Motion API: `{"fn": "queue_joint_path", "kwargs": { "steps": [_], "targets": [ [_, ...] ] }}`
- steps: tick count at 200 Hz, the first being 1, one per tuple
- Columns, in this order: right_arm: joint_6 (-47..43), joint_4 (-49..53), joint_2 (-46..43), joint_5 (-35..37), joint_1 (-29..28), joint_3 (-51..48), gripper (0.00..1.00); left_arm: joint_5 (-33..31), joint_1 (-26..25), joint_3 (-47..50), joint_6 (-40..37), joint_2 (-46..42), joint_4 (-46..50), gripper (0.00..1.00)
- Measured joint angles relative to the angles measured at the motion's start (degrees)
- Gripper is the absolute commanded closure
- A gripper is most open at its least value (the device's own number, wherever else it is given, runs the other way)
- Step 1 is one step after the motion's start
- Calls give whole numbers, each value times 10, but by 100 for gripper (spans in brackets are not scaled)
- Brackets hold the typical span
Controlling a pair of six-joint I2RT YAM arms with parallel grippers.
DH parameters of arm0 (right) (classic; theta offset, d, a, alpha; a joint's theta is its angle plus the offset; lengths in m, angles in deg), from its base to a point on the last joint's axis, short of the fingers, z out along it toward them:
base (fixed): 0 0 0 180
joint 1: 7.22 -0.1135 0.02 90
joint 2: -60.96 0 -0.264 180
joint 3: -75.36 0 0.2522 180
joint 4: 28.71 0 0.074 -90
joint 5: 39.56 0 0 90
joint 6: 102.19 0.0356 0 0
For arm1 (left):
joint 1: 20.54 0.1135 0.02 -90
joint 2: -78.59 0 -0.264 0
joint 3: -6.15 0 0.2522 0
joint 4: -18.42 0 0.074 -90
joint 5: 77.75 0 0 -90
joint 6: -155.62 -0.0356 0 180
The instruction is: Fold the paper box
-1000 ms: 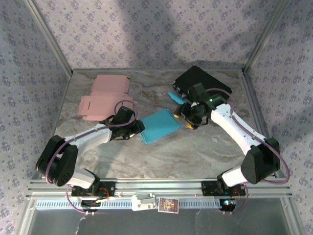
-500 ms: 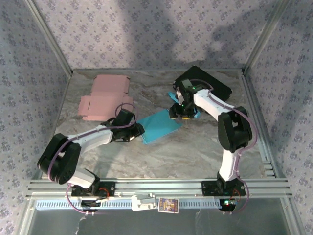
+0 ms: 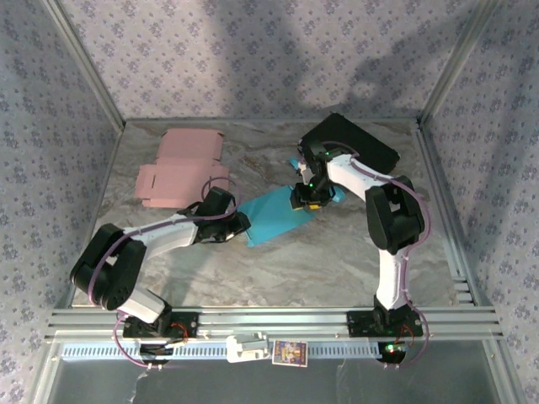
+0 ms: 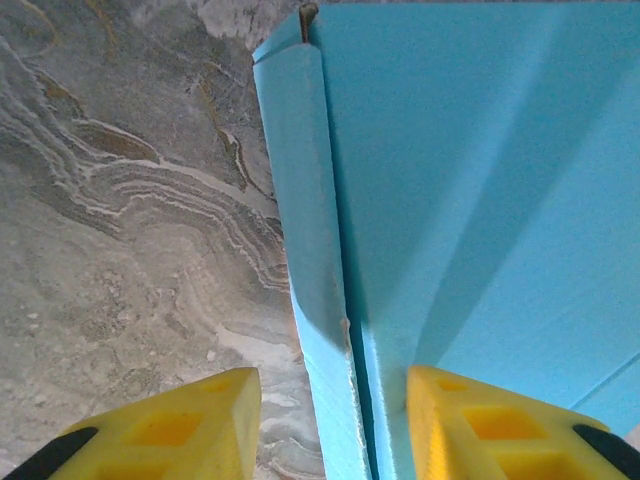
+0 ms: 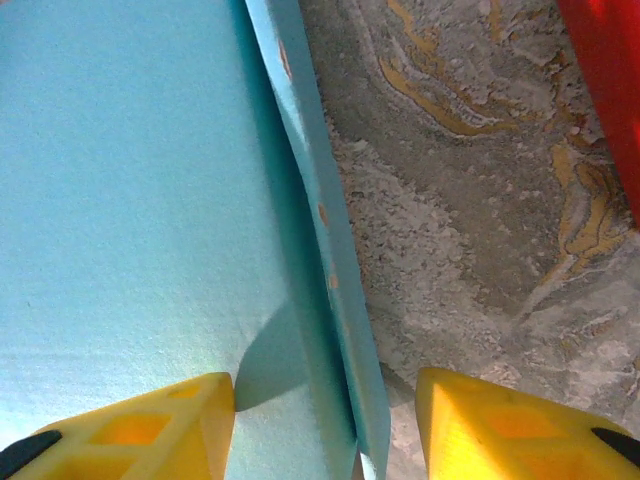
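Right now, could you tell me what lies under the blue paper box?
The blue paper box lies on the marble table, whose bare surface shows beside its edges. Anything beneath the sheet is covered.

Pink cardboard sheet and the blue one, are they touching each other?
Apart. The top view shows bare marble table between the pink sheet and the blue sheet.

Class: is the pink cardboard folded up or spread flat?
Spread flat. The pink cardboard lies as an open cut-out on the table, tabs sticking out, no walls raised.
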Motion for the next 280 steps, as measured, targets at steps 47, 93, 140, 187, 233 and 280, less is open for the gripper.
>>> {"fn": "queue_joint_path", "kwargs": {
  "steps": [47, 93, 140, 187, 233, 280],
  "targets": [
    [0, -10, 0, -9, 0, -9, 55, 0, 0, 0, 0, 0, -6, 65],
    [0, -23, 0, -15, 0, -22, 62, 3, 0, 2, -2, 0, -12, 70],
    [0, -26, 0, -22, 0, -25, 67, 4, 0, 2, -7, 0, -13, 77],
    [3, -28, -10, -30, 0, -38, 66, 4, 0, 4, -13, 0, -14, 78],
    [12, -29, -16, -40, 1, -50, 66, 2, 0, 7, -21, 0, -13, 73],
    [16, -30, -24, -47, 2, -60, 65, -4, 0, 4, -37, 0, 2, 73]
  ]
}}
